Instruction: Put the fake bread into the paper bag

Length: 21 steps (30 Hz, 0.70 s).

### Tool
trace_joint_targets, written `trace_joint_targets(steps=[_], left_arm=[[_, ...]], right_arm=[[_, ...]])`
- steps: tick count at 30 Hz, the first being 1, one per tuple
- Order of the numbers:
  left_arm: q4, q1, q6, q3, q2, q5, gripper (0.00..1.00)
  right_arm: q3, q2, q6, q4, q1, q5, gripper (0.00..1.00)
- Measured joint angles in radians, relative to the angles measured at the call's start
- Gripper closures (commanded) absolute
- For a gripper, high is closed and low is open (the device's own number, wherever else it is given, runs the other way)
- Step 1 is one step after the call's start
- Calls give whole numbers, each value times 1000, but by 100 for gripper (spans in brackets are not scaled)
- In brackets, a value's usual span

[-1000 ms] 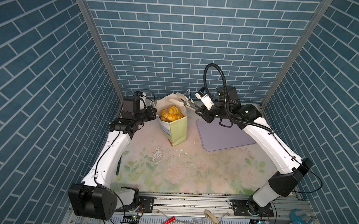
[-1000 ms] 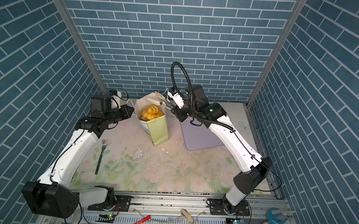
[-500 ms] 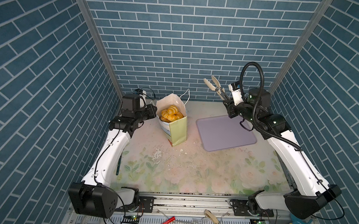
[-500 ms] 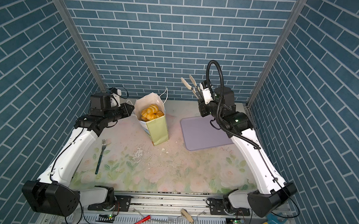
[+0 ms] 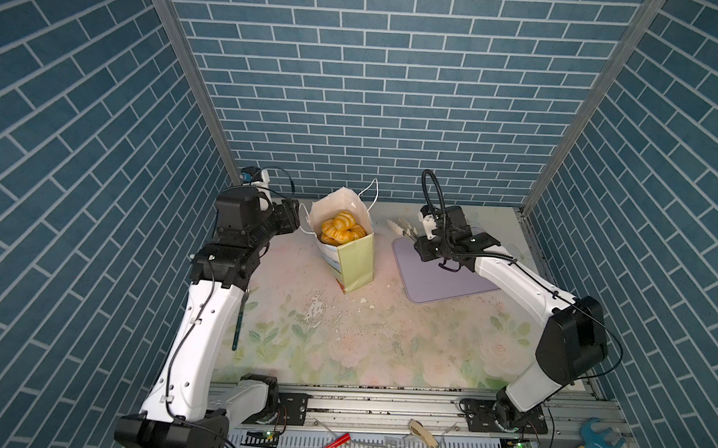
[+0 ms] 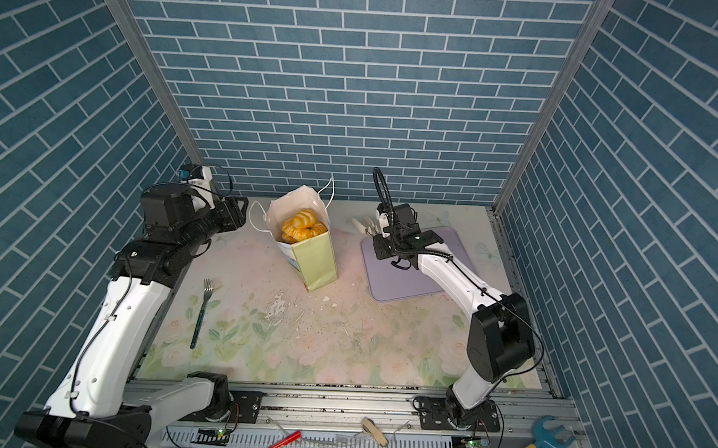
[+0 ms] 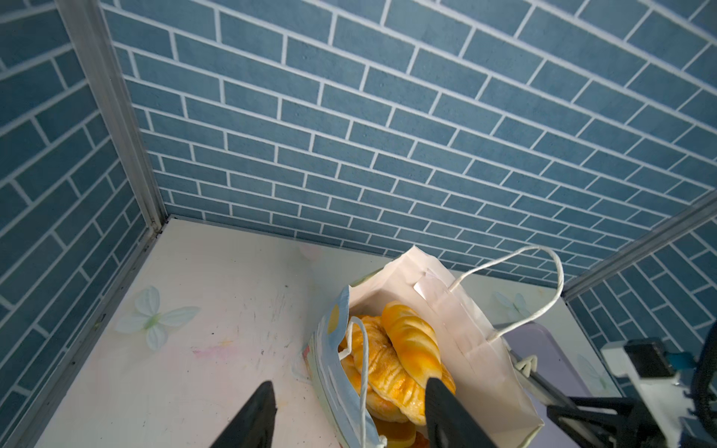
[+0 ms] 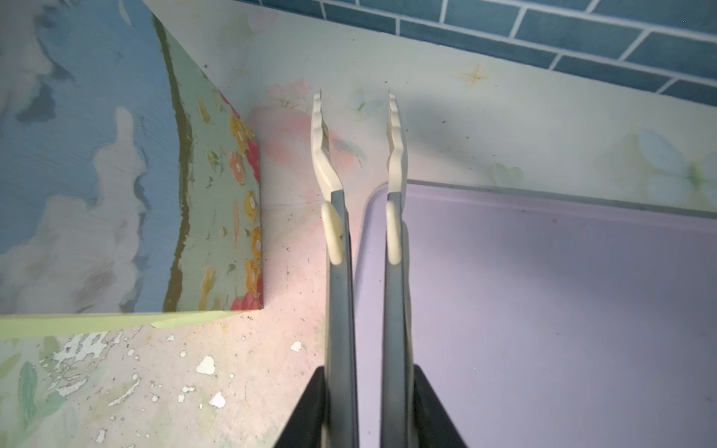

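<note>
**Bread in the bag, left claw wide beside it**

My left claw stands with its jaws well apart and grips nothing. Both black fingers are outside the paper bag, to the left of it, with a gap between them and the bag.

The bag stands upright close to the back edge of the table, a little left of the middle, with its mouth open. The fake bread is piled inside it, almost up to the rim. A striped croissant lies on top of the other golden pieces.

My right claw is clamped on a pair of tongs, holding their metal arms low between its fingers. The cream tips of the tongs are parted and hold nothing. They reach out over the table at the back left corner of the lavender tray. One arm is over the tray's edge and the other over the bare strip between tray and bag. The tray lies flat toward the back right corner of the table.

A fork lies near the table's left edge, beside my left arm.
</note>
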Motion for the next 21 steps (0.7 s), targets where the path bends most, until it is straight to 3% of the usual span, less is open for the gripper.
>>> trace_joint_targets(steps=[10,21], left_arm=[[-24,25,3,-59,-38,-47,35],[-29,26,-5,-92,-38,-35,35]], right_arm=[[-1,177,108,117,55,-79,64],[-46,241,204,192,96,-109,56]])
